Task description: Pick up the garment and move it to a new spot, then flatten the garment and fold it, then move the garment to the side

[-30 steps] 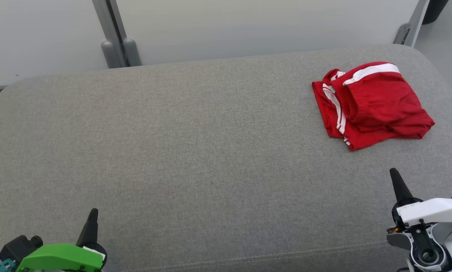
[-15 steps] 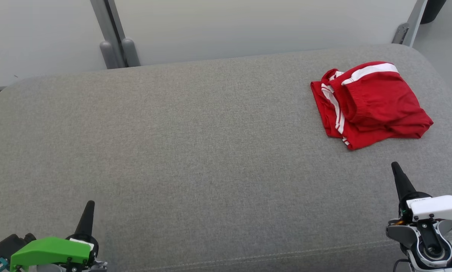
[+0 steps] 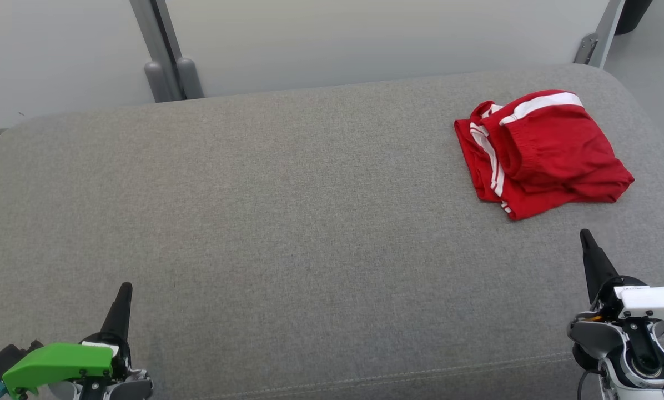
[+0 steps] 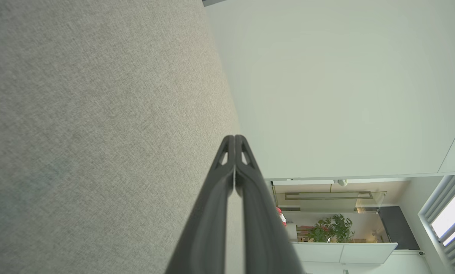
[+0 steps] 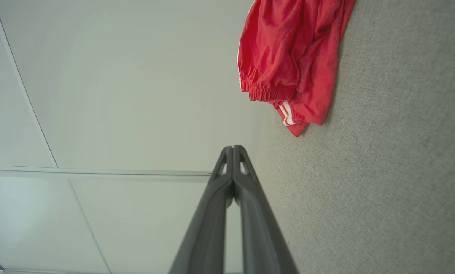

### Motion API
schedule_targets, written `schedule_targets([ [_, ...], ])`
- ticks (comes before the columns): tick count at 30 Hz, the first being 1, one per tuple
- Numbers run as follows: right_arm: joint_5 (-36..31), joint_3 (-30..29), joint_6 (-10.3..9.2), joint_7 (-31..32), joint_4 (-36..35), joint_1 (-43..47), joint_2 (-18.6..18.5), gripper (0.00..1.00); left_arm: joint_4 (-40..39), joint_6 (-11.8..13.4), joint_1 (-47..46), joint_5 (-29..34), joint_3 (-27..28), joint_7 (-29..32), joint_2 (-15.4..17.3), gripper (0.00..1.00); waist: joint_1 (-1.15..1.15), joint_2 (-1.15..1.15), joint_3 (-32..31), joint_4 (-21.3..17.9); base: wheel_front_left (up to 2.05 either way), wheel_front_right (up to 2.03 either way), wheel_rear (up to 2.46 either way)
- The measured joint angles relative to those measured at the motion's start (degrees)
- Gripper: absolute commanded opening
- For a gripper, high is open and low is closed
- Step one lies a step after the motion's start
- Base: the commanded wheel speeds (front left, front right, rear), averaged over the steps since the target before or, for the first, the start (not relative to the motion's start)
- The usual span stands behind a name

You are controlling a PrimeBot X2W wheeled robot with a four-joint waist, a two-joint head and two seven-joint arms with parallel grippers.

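**Head view.** The red shorts (image 3: 540,153), white-striped, lay folded into a compact bundle at the far right of the grey cushion (image 3: 310,222). The left gripper (image 3: 124,290) sat at the lower left. The right gripper (image 3: 586,238) sat at the lower right, near the shorts but apart from them. Each showed as 1 dark point with nothing in it.

**Left wrist view.** The 2 fingers of the left gripper (image 4: 234,137) were pressed together along their length, holding nothing, over the cushion beside a white wall panel (image 4: 326,95).

**Right wrist view.** The right gripper (image 5: 233,148) was likewise closed on nothing. The shorts (image 5: 288,49) lay ahead of it, untouched.

**Progress.** Judging by the layout, the fold and the move to the side appeared done, and no step seemed left beyond the slightly uneven layers.
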Motion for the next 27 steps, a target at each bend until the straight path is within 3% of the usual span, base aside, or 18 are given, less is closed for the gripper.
schedule_targets([
  [11,6.53,-2.41,1.09,1.85,0.1,-0.93,1.52,0.0,1.16,-1.46,-1.38,-6.79,2.07,1.68,-1.04,0.0,0.0,0.0,-0.03,-0.17,0.0,0.0,0.0],
  [27,6.53,-2.48,1.11,1.85,0.15,-1.01,1.53,0.0,1.7,-1.52,-1.92,-6.92,2.21,1.69,-1.09,0.0,0.0,0.0,-0.05,-0.16,0.0,0.0,0.0],
])
